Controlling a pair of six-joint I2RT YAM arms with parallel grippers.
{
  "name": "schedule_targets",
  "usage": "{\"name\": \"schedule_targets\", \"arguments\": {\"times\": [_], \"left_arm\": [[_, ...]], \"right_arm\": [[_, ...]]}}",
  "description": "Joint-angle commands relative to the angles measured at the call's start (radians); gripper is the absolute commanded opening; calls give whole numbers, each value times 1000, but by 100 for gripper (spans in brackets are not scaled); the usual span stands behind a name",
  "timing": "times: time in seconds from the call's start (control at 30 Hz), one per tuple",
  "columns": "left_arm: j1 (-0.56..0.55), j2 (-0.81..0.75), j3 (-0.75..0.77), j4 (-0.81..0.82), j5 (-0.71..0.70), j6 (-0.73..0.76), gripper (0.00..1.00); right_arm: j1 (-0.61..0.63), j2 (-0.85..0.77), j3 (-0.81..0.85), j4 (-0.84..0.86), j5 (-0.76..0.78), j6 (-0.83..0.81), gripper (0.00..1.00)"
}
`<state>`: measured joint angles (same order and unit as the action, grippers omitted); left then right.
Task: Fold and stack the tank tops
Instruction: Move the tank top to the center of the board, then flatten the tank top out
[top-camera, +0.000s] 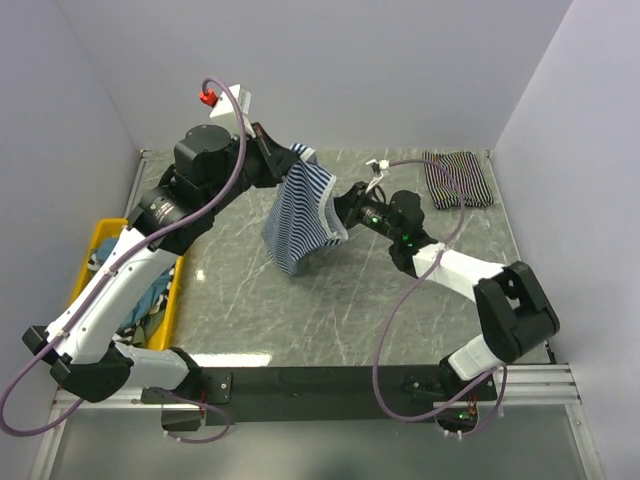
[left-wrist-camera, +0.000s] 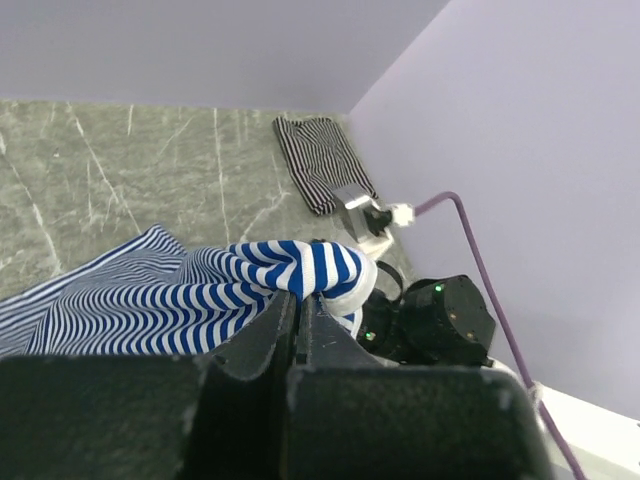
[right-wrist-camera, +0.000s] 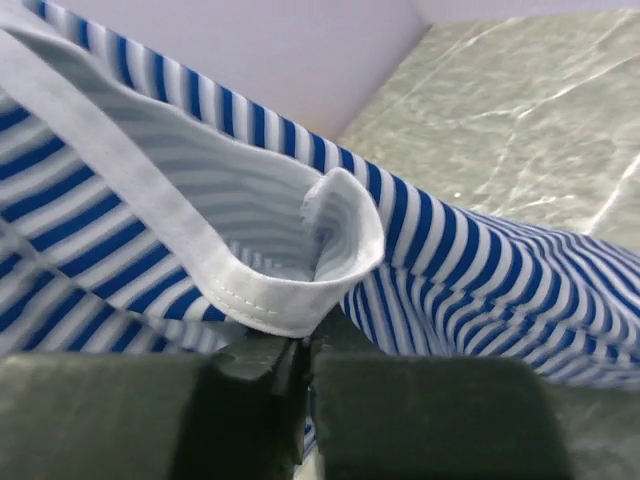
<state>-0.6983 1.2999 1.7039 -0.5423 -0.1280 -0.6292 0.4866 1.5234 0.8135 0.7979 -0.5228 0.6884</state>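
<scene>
Pale lilac walls (top-camera: 350, 70) are closing in a grey-green marbled table (top-camera: 300, 320) on three sides, and the two arms are reaching out over it from its near edge. The left arm (top-camera: 110, 290) is stretching up and across towards the back, while the right arm (top-camera: 480, 290) is bending in from the right side. Between them a blue-and-white tank top (top-camera: 300, 215) is hanging in the air over the middle of the table, draping down in a loose, bunched sheet with its lower edge sagging towards the surface; whether it is touching the table I cannot tell. A yellow bin (top-camera: 95, 235) is sitting at the left edge of the table, partly under the left arm, with teal and dark clothing (top-camera: 150, 300) lying in it. In the far right corner a black-and-white tank top (top-camera: 458, 178) is lying folded flat on the table, well apart from the hanging one. The left gripper (left-wrist-camera: 298, 310) is holding the upper end of the blue-and-white top, its jaws pressed together on a gathered fold of striped cloth. The right gripper (right-wrist-camera: 303, 350) is pinching the white trim (right-wrist-camera: 250, 300) along the garment's right edge, its jaws nearly together with only the hem between them.
</scene>
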Motion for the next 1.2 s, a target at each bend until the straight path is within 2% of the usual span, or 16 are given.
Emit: {"name": "schedule_targets", "arguments": {"times": [0.0, 0.03, 0.1, 0.17, 0.33, 0.57, 0.67, 0.77, 0.8, 0.83, 0.9, 0.97, 1.0, 1.07, 1.1, 1.17], "left_arm": [[6, -45, 53, 21, 41, 26, 1], [10, -54, 51, 21, 38, 20, 1], [14, -89, 46, 13, 31, 11, 1], [16, -119, 43, -2, -5, 3, 1], [17, -231, 16, -19, -114, -46, 1], [20, -315, -13, -7, -364, -89, 1], [58, -254, -9, 22, -369, -66, 1], [262, -142, -61, 104, -86, -118, 1], [372, -76, -129, 146, 21, -171, 1], [413, -33, -162, 201, 160, -194, 1], [482, 135, -196, 313, 272, -243, 2], [500, 278, -158, 338, 369, -260, 2], [516, 418, -104, 363, 395, -279, 4], [525, 542, -43, 383, 467, -290, 11], [530, 637, 23, 380, 487, -296, 23], [531, 688, 74, 363, 495, -291, 35]], "right_arm": [[9, -220, -16, -44, 97, -56, 0], [13, -279, -14, -192, 157, -91, 0], [62, -452, 12, -334, 345, -224, 0], [121, -544, 54, -509, 446, -298, 0], [153, -733, 133, -734, 500, -366, 0], [162, -704, 326, -881, 520, -414, 0], [159, -544, 412, -928, 619, -447, 0], [117, -418, 485, -971, 661, -457, 0], [97, -334, 495, -970, 640, -440, 0], [74, -291, 503, -961, 621, -428, 0], [-23, -153, 519, -945, 545, -371, 0], [-84, 2, 576, -962, 524, -333, 0], [-132, 56, 607, -979, 529, -302, 0], [-170, 175, 679, -1011, 534, -271, 0], [-204, 210, 702, -1020, 531, -262, 0], [-230, 283, 758, -1037, 526, -244, 11]]}}
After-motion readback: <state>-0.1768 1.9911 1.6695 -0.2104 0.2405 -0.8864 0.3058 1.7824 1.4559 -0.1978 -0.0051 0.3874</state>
